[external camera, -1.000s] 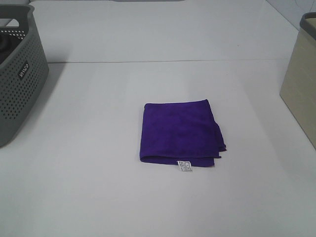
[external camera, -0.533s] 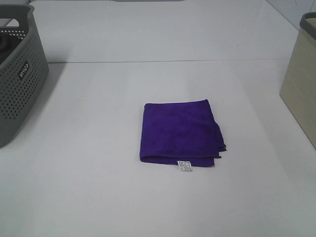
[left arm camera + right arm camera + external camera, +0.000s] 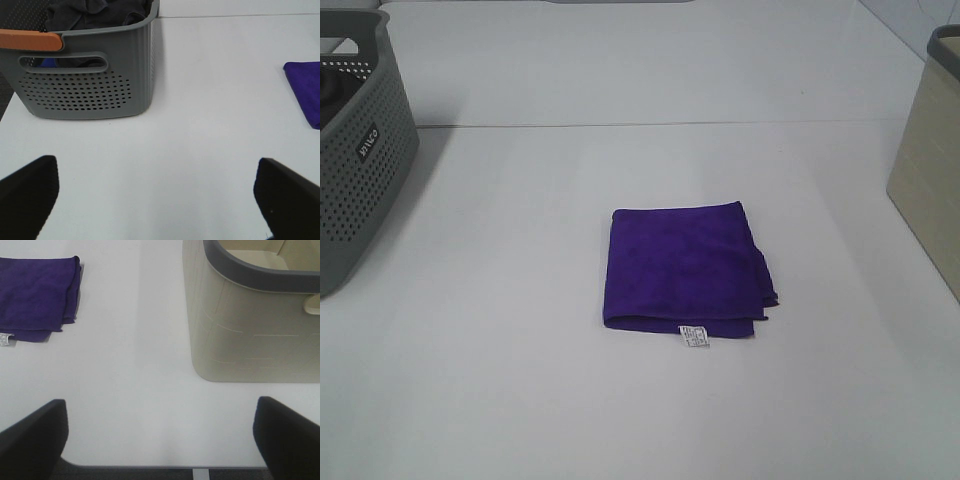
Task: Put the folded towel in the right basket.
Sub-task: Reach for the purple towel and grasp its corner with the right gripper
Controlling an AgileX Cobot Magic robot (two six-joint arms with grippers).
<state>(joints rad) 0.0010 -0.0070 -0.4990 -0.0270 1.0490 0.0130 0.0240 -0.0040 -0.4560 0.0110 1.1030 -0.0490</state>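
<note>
Hovering over the table (image 3: 520,380) with left gripper (image 3: 160,200) and right gripper (image 3: 160,437) both spread wide, gripping nothing. Lying flat ahead between them, untouched: folded towel (image 3: 682,270), with right basket (image 3: 240,330) nearer the right gripper.

A white table (image 3: 520,380) carries three things. A purple folded towel (image 3: 682,270) lies flat near its middle, a small white label (image 3: 695,338) sticking out from the towel's near edge onto the tabletop. Well apart from the towel on the left stands a gray perforated basket (image 3: 355,150); well apart from the towel on the right stands a beige basket (image 3: 930,180). Beyond the towel, a thin seam (image 3: 650,124) runs across the surface from side to side.
</note>
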